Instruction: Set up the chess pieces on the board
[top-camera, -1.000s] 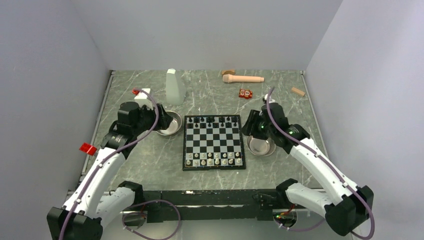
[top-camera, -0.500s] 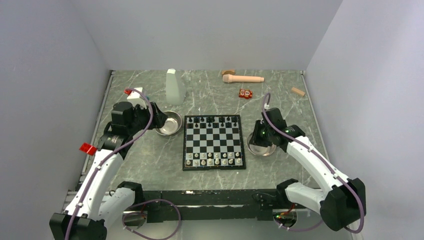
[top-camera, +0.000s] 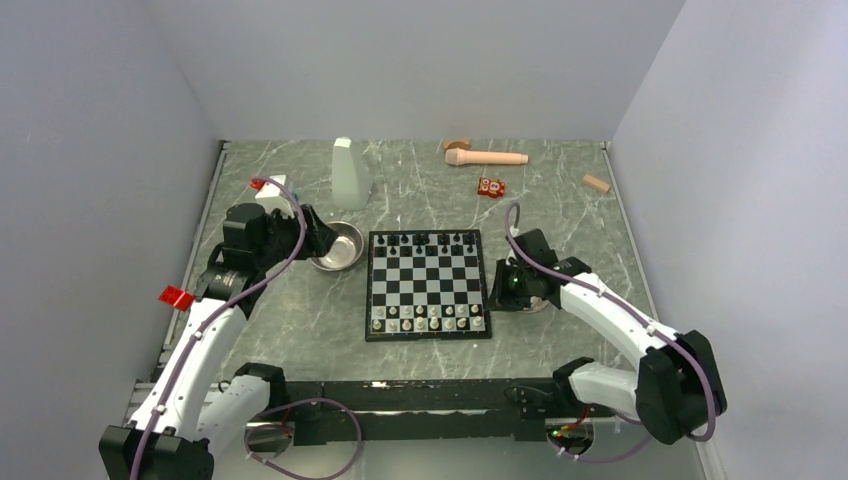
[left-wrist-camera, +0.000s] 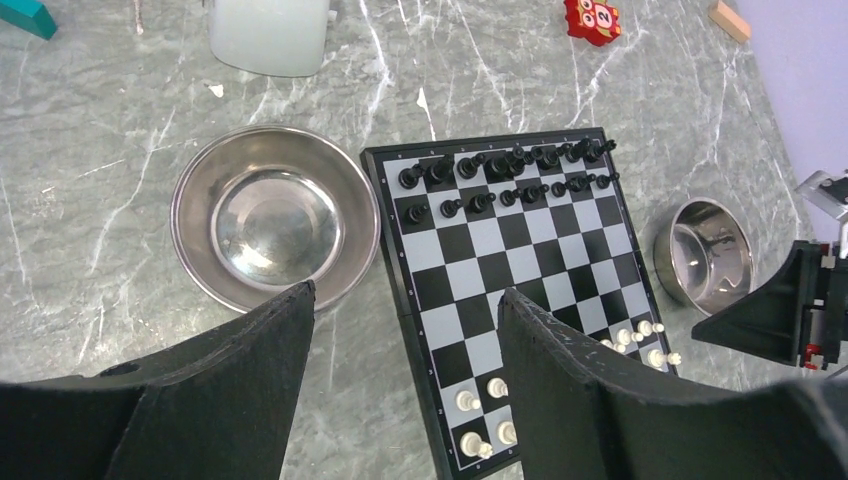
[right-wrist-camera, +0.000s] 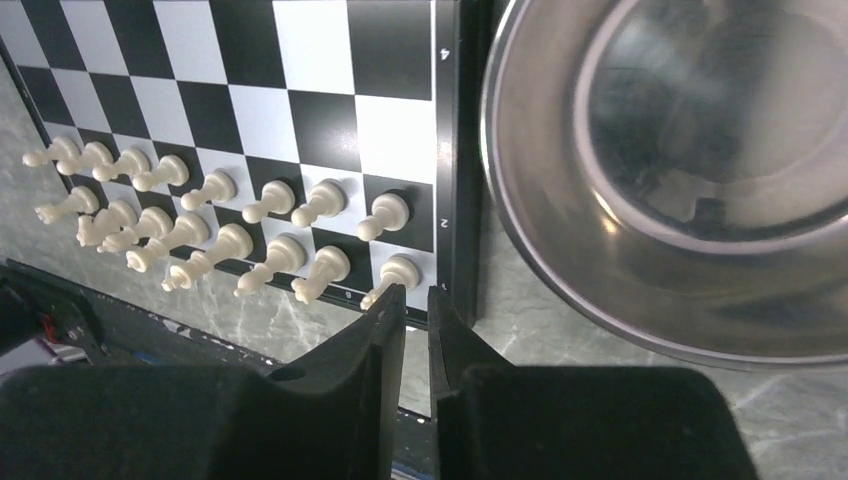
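Looking down from the top view, the board (top-camera: 428, 285) lies mid-worktop (top-camera: 420, 195), with black chess pieces (top-camera: 430, 240) on its far rows and white chess pieces (top-camera: 428, 320) on its near rows. The left tool (top-camera: 318, 240) hovers by the left steel bowl (top-camera: 338, 246). The right tool (top-camera: 505, 283) sits low between the board's right edge and the right steel bowl (top-camera: 535, 300).

Only the left wrist view shows the left tool's fingers (left-wrist-camera: 250, 380) spread wide, with nothing between them.

Only the right wrist view shows the right tool (right-wrist-camera: 414, 292) pinched to a thin slit, gripping nothing, at the board's near right corner beside the end white piece (right-wrist-camera: 392, 272).

Half a second ago the right tool was farther back over its bowl. The left arm has not moved.
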